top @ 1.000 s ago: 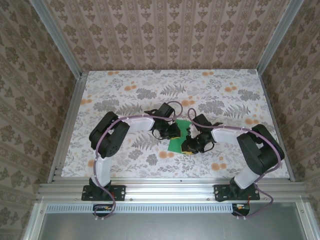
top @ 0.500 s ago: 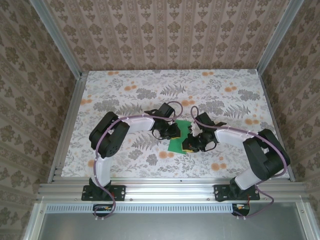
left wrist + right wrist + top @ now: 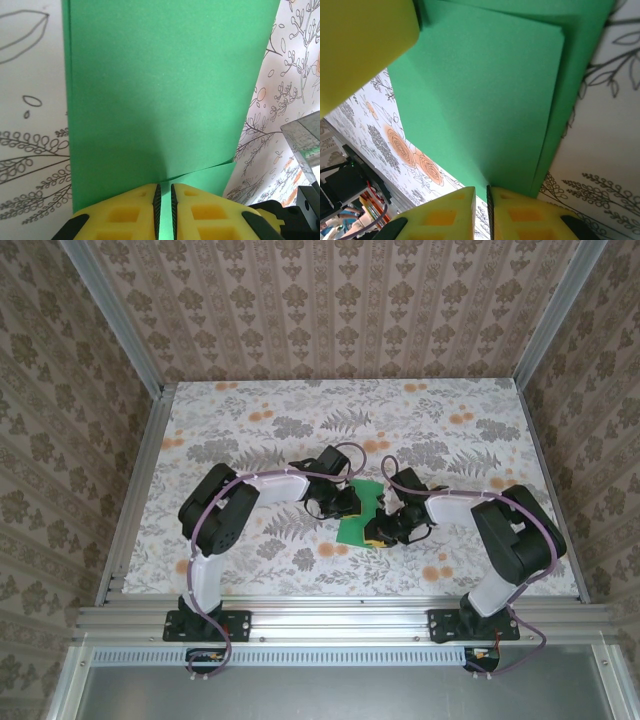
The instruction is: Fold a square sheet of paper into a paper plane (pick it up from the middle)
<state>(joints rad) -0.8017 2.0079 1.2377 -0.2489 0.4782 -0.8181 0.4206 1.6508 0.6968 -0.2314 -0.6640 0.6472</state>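
Right arm's elbow (image 3: 515, 530) has swung back inward. Bright green square sheet of thin paper (image 3: 358, 512), partly folded, lies mid-table. Left gripper (image 3: 163, 186) is over its 9 o'clock side and right gripper (image 3: 481, 189) at its 4 o'clock edge. Uneven pull risks a tear or skewed crease.

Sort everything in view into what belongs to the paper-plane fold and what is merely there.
Belongs to the job:
green sheet of paper, already partly folded
left fingers, slightly open over it
right fingers, slightly open at its edge

Just there:
floral table top
patterned walls
metal frame rail at the near edge
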